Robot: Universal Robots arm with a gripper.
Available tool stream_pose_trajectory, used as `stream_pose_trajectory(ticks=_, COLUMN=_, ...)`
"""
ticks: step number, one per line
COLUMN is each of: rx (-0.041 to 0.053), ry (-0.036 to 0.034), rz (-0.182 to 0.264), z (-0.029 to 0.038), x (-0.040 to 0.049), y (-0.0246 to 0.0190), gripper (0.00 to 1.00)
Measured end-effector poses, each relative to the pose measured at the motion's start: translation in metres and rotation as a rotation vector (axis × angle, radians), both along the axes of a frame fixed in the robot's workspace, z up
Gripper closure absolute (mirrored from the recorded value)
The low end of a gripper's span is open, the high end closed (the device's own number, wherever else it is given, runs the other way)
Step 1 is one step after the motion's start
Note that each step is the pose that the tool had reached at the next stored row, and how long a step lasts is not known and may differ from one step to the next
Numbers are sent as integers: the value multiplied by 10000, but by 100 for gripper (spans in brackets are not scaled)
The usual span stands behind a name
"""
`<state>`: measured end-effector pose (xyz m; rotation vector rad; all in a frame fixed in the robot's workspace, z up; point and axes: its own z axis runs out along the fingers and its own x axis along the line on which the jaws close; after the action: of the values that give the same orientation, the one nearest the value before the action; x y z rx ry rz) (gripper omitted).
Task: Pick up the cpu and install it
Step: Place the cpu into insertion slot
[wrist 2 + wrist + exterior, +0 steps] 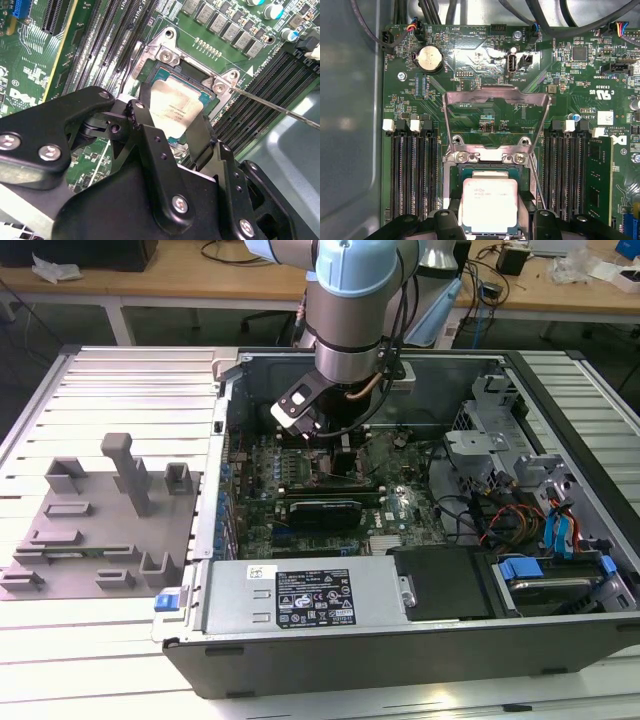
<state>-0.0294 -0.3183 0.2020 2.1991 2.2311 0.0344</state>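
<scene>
— We see an open computer case (400, 652) lying on a ribbed metal table (100, 390), with wooden benches (180, 280) behind it.
— And the gripper (173, 116)?
— Its black fingers (201, 137) clamp opposite edges of the cpu (490, 202), a flat pale-silver square over the metal-framed socket (165, 54) on the green motherboard (485, 60). The load plate (495, 95) is raised. We cannot tell whether it is seated.

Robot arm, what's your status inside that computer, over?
Gripper: jaws closed on the cpu. Cpu at the socket, seating unclear. Hinged frame raised open, not blocking.
</scene>
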Motion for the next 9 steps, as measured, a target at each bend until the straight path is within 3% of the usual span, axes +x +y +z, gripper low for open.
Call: stream_pose_trajectory(ticks=9, rx=-1, ry=0, rz=0, z=5, x=0, y=0, gripper=46)
